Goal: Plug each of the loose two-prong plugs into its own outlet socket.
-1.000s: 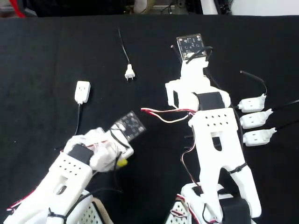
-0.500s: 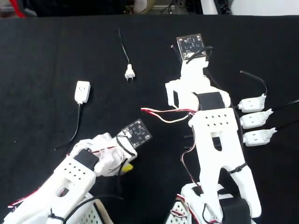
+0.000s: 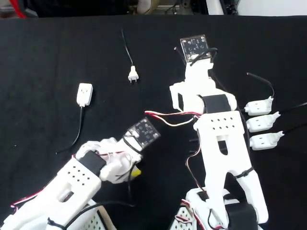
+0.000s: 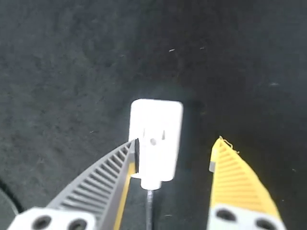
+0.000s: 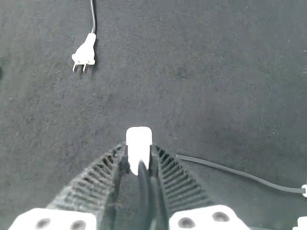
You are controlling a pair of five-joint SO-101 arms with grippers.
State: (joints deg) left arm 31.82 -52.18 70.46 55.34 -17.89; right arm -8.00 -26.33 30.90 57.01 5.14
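My left gripper (image 4: 177, 143) is open low over the black table. A white outlet socket (image 4: 156, 136) with a dark cord lies between its fingers, touching the grey finger (image 4: 108, 179) and apart from the yellow one (image 4: 235, 177). My right gripper (image 5: 139, 152) is shut on a white plug (image 5: 139, 141), its black cord running back between the fingers. A loose two-prong plug (image 3: 133, 74) (image 5: 84, 55) lies at the far middle of the table. Another white socket (image 3: 84, 94) rests at the left. The left arm's wrist (image 3: 127, 165) hangs near the middle front.
Three white sockets (image 3: 262, 122) with cords sit stacked at the right edge, beside the right arm (image 3: 218, 129). Red and white wires (image 3: 165, 117) hang between the arms. A thin black cable (image 5: 230, 170) lies on the cloth near the right gripper.
The left arm's wrist has swung to the right and a little toward the front of the table. The right arm has stayed still with its plug.
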